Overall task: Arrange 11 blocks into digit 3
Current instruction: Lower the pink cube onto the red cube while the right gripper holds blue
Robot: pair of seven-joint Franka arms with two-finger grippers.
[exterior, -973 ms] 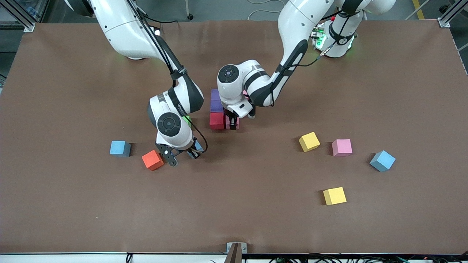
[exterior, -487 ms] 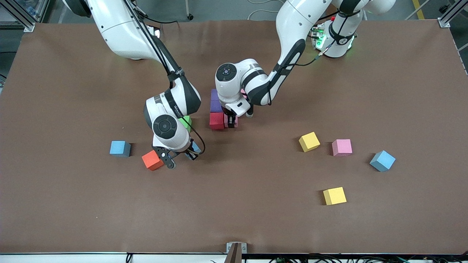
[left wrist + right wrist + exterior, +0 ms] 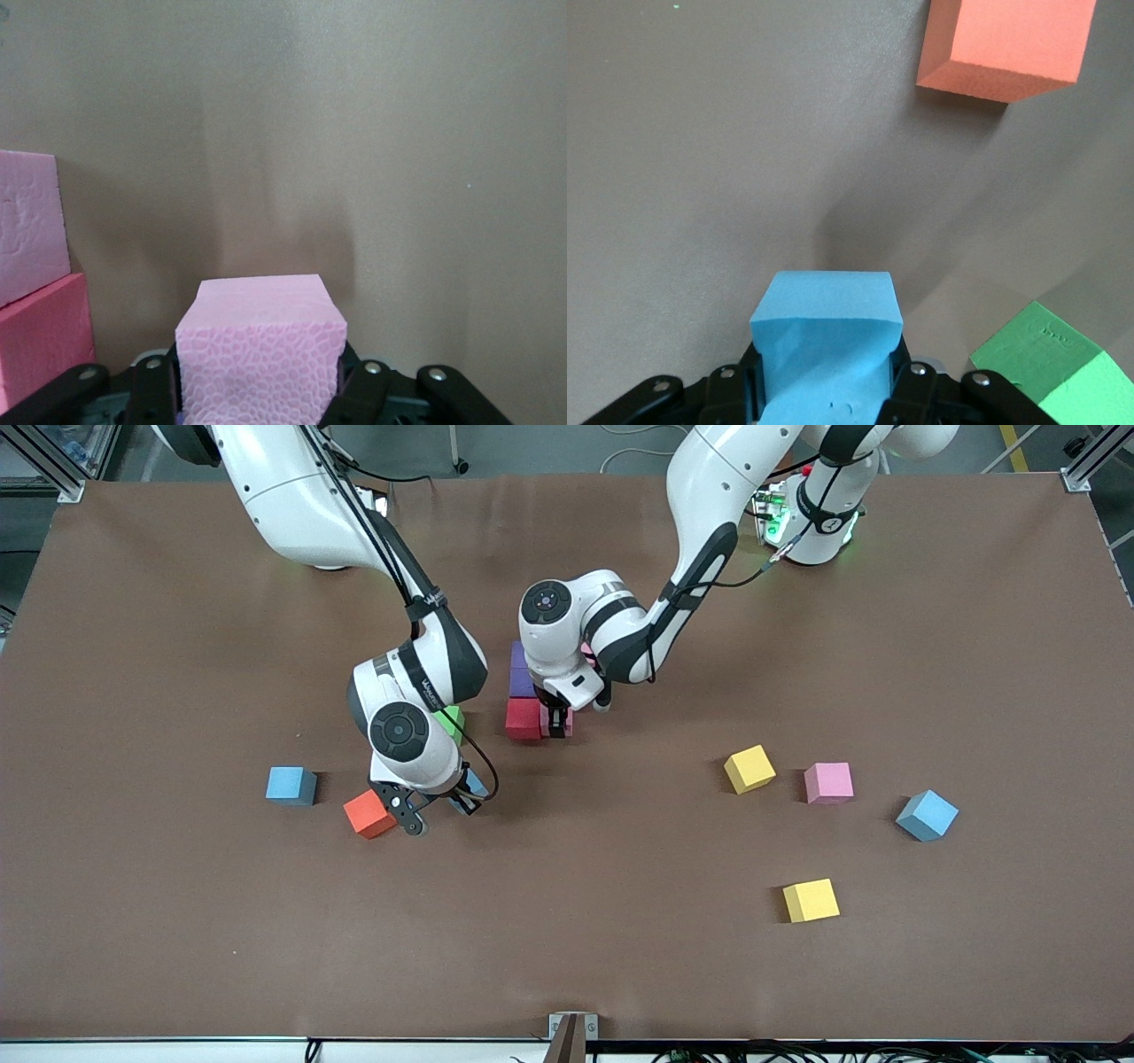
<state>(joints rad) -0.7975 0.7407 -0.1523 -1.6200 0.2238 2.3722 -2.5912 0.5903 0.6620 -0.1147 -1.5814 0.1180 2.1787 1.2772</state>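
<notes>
Front view: left gripper (image 3: 557,729) has its jaws pinching a pink block (image 3: 566,722) low at the cluster mid-tabletop, at 3 o'clock of the red block (image 3: 524,719), with the purple block (image 3: 521,683) at the red one's 12. To do this placement well, judged from here: bring the pink one down flush against the red face, square to it, no shove that skews the row, and let go only once it sits flat. Right gripper (image 3: 440,808) has its jaws pinching a light blue block (image 3: 475,784) over the tabletop, the orange block (image 3: 369,813) just at its 9 and the green cube (image 3: 452,721) at its 12; it should come in only after the left arm clears. Loose blocks: a blue one (image 3: 291,785) toward the right arm's end, two yellow (image 3: 749,769) (image 3: 811,901), a pink (image 3: 828,782) and a blue-grey (image 3: 927,815) toward the left arm's end. Left wrist view: held pink cube (image 3: 260,350) is matte, pebbled foam, sharp-edged, sitting square between the jaws; two more pink-toned blocks (image 3: 35,292) stand close beside it, not clearly touching. Right wrist view: light blue cube (image 3: 826,341) clamped in the jaws, smooth matte faces, orange block (image 3: 1005,44) and green cube (image 3: 1050,367) well apart from it on the brown tabletop (image 3: 700,159).
</notes>
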